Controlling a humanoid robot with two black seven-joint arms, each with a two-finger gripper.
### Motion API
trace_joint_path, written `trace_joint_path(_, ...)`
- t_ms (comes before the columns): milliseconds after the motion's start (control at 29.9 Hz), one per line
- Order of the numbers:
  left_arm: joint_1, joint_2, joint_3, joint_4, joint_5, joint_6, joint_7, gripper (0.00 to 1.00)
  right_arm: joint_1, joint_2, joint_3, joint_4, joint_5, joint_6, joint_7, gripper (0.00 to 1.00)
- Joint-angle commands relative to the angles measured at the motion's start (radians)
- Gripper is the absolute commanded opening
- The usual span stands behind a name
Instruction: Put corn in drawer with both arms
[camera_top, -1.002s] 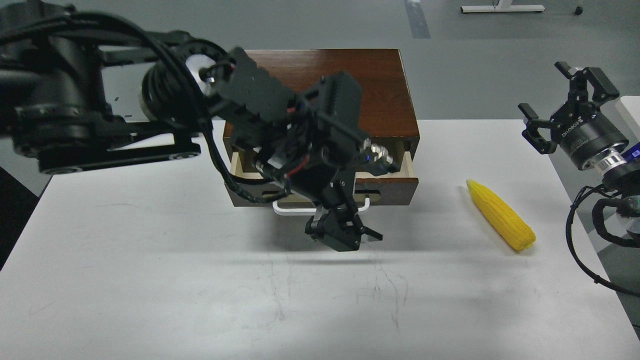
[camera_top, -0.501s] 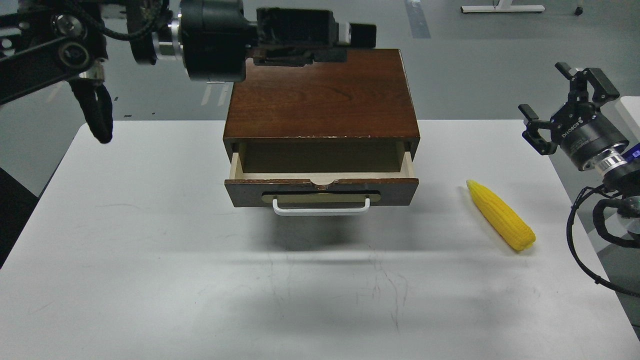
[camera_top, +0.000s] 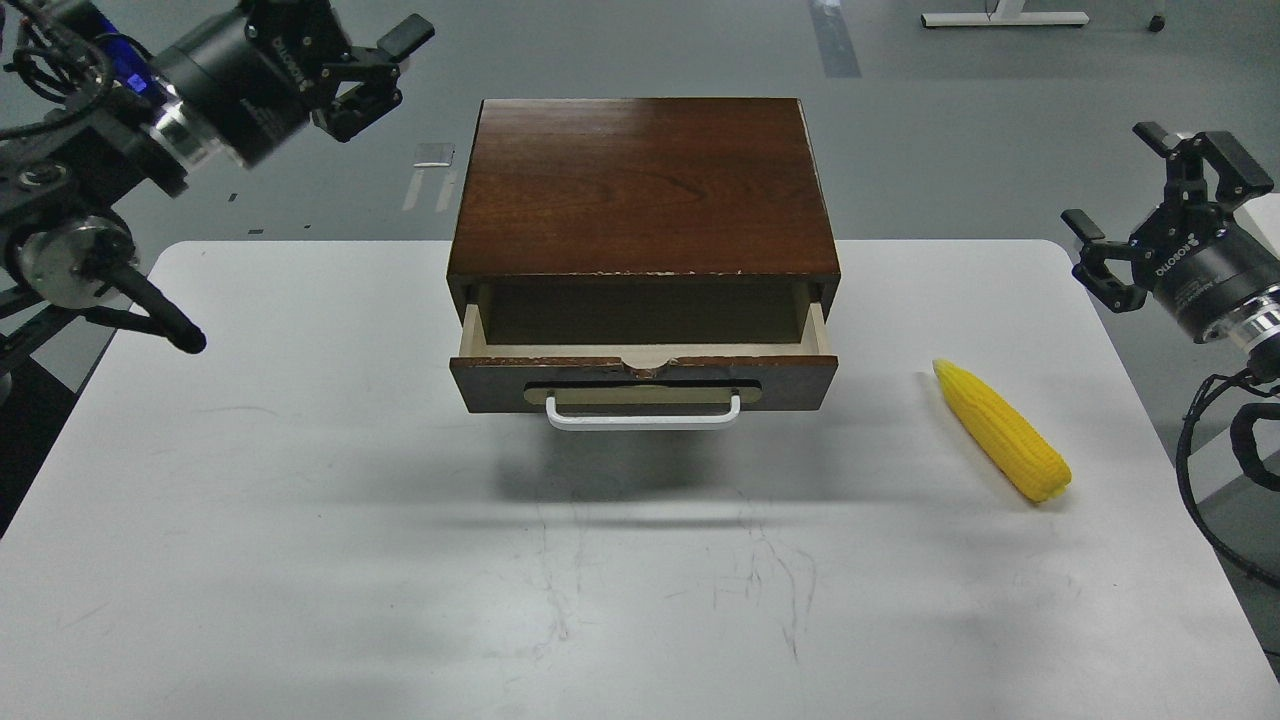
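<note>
The yellow corn (camera_top: 1003, 431) lies on the white table (camera_top: 300, 520), right of the cabinet, tip pointing to the far left. The dark brown drawer (camera_top: 643, 381) with its white bar handle (camera_top: 643, 417) stands pulled partly out of the wooden cabinet (camera_top: 645, 185), and its pale inside looks empty. My left gripper (camera_top: 385, 75) is open and empty, held high off the table's far left corner. My right gripper (camera_top: 1115, 175) is open and empty, held up at the right edge, beyond and right of the corn.
The left arm's wrist and cables (camera_top: 90, 260) hang over the table's left edge. The right arm's cables (camera_top: 1215, 470) loop past the table's right edge. Grey floor lies behind the table.
My left arm has pulled away from the drawer handle, up and to the far left. The drawer stays partly open. My right gripper has shifted slightly right. The corn has not moved.
</note>
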Motion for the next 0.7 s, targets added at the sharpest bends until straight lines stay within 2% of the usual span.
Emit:
trace_joint_path(0,0.104,-0.007,-0.078,0.028,-0.011,-0.004,0.002,0.98,0.0,-0.059,-0.011,0.065,-0.161,0.0,0.0,1.0)
trace_joint_path(134,0.155,-0.016,-0.123,0.031,-0.011,-0.051,0.022,0.98,0.02,-0.164,-0.01,0.157,-0.458,0.0,0.002,1.0)
trace_joint_path(234,0.156,-0.015,-0.123,0.039,-0.01,-0.062,0.024,0.98,0.055,-0.2,-0.011,0.18,-0.615,0.0,0.002,1.0)
trace_joint_path(468,0.158,-0.013,-0.123,0.039,-0.01,-0.067,0.024,0.98,0.132,-0.191,-0.068,0.195,-1.114,0.0,0.002,1.0)
trace_joint_path(535,0.156,-0.012,-0.124,0.036,-0.01,-0.069,0.024,0.98,0.188,-0.162,-0.158,0.188,-1.287,0.0,0.002,1.0)
trace_joint_path(668,0.156,-0.01,-0.126,0.033,-0.008,-0.069,0.024,0.98,0.279,-0.13,-0.336,0.157,-1.439,-0.047,0.002,1.0)
